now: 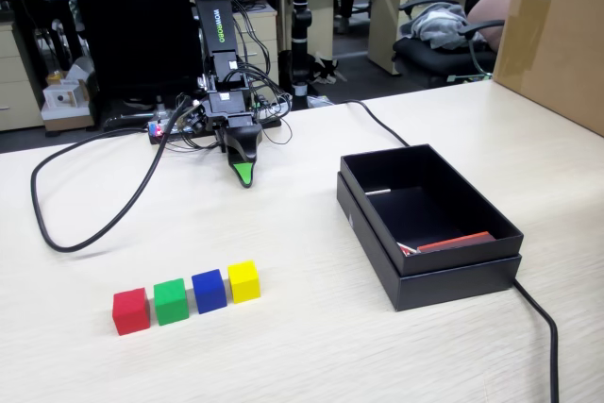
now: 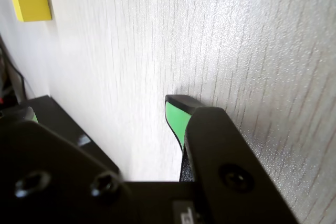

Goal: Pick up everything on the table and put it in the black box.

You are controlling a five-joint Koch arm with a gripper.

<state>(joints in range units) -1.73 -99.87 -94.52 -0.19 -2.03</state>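
My arm's folded up at the bench's point(image 1: 311, 346) far edge, fingers point(image 1: 244, 175) aimed down at it. They look parted in the wrist view, gripping nothing.

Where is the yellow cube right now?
In the fixed view the yellow cube sits on the table at the right end of the four-cube row, beside the blue cube, left of the black box.

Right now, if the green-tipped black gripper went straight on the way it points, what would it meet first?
Probably the light beige wood-grain tabletop: the gripper points down at bare wood, well short of the small yellow cube.
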